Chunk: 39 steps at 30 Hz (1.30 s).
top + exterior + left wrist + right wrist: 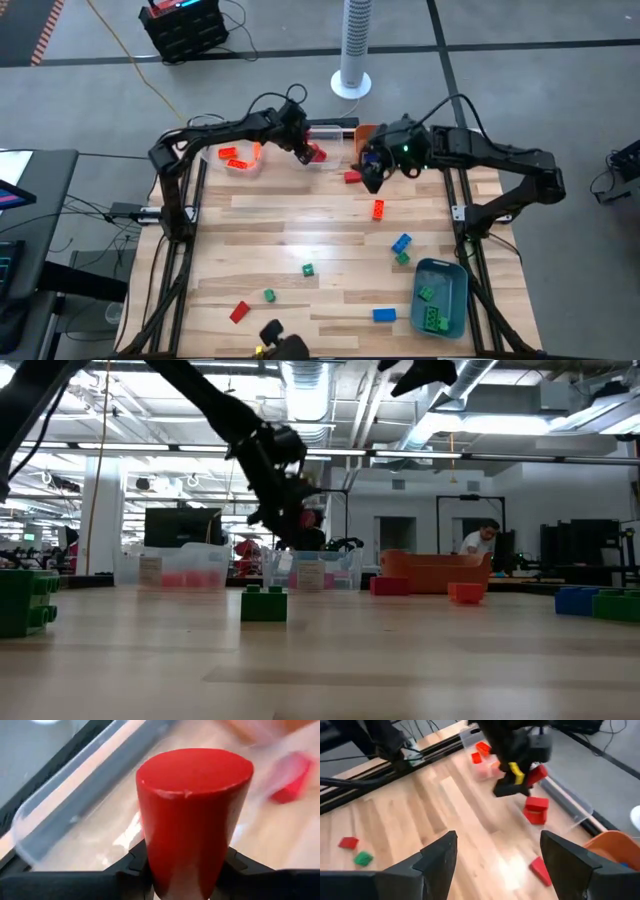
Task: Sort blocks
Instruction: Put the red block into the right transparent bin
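The left gripper (308, 150) is clenched on a red block (192, 815) and holds it in the air above a clear bin (335, 152) at the far edge of the table (300, 225). The right gripper (500, 857) has its fingers spread wide and empty, near the orange bin (366, 135). Other blocks lie scattered on the table.

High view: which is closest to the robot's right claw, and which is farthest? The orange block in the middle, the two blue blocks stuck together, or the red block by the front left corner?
From the right gripper:
1. Orange block, just in front of it, mid-table.
2. Joined blue blocks, farther forward, right side.
3. Red block, front left, farthest.
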Available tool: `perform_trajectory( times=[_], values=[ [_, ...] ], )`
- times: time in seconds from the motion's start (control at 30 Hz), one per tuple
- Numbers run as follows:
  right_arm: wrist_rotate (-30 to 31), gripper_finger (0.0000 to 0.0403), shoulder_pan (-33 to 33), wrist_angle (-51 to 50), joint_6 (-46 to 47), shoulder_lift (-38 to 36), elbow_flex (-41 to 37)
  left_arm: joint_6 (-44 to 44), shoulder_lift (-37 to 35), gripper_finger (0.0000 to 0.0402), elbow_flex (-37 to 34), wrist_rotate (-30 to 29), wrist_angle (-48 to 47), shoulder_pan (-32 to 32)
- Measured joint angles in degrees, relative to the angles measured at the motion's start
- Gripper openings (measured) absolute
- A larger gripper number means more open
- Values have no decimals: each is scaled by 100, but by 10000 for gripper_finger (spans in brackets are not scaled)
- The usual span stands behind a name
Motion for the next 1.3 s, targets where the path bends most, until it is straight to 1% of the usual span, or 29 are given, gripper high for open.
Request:
perform_trajectory(
  times=[0.17,0.33,0.47,0.57,0.63,0.7,0.77,0.9,1.0,1.07,1.17,1.3],
  values=[
    [353,290,263,-113,273,6,2,-107,155,124,-3,-79,-332,189],
    [376,290,301,-166,304,6,2,90,134,148,-1,-78,-368,183],
    [379,290,293,-166,350,6,2,101,121,176,14,32,-436,144],
    [379,290,255,-151,360,6,-58,284,130,193,270,32,-978,144],
    [376,290,186,-158,296,2,-214,527,114,197,549,31,-1342,130],
    [367,290,89,-116,45,2,-479,714,30,197,771,-48,-1691,108],
    [278,290,-68,124,-232,2,-897,818,-137,195,926,-266,-1823,48],
    [-354,290,-458,908,-624,19,-1785,972,-748,193,962,-513,-1763,-110],
    [-677,290,-712,1498,-1237,106,-2257,1010,-1286,192,817,-528,-1547,-278],
    [-810,290,-864,1553,-1770,283,-2394,939,-1623,192,741,-524,-1462,-405],
    [-845,290,-971,1594,-2525,707,-2400,706,-2023,192,736,-518,-1430,-585],
    [-843,290,-992,1622,-2966,1285,-2402,393,-2388,192,729,-525,-1521,-806]
  ],
)
